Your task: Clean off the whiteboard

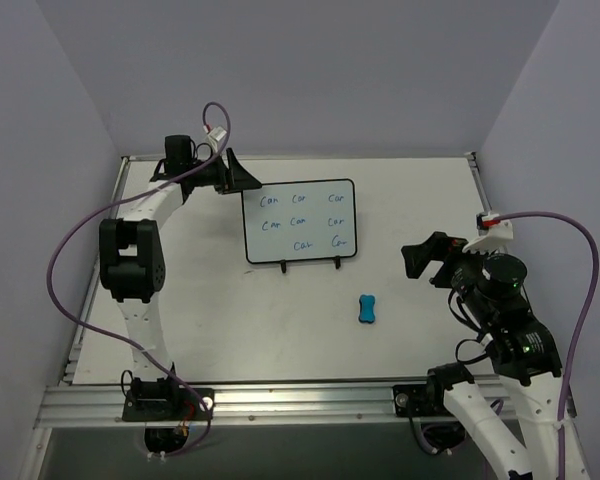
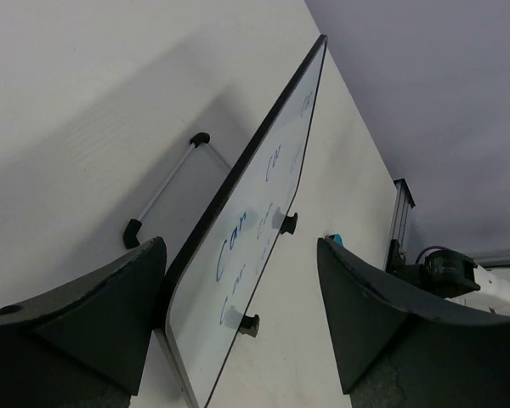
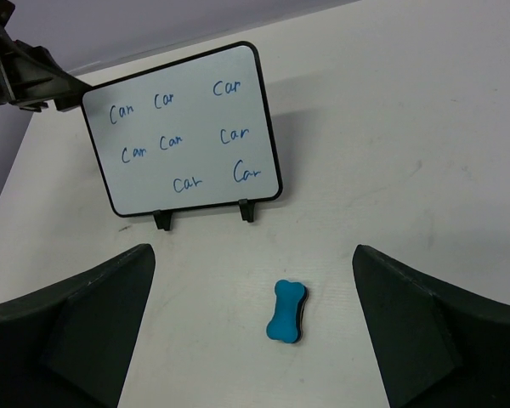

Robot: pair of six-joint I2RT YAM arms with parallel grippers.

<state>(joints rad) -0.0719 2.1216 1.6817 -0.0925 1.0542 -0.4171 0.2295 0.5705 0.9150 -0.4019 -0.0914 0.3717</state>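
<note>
Eraser (image 1: 368, 309) sits untouched on the surface (image 1: 210, 320), nearest the arm bases, so I'd say nothing's been wiped yet. The right gripper (image 1: 427, 262) hangs near it, off to the right, jaws wide apart and empty. Further back the whiteboard (image 1: 300, 222) stands on its feet mid-surface, all eight blue "Car" scribbles intact. The left gripper (image 1: 238, 178) is at its far left corner, jaws apart around the edge, not clamped. Nothing blocks the eraser.

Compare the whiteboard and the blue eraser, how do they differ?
The whiteboard is a large black-framed white rectangle; the eraser is small, blue, bone-shaped. The whiteboard stands propped on feet; the eraser lies flat. The whiteboard bears blue writing; the eraser is plain. Both rest on the table.
</note>
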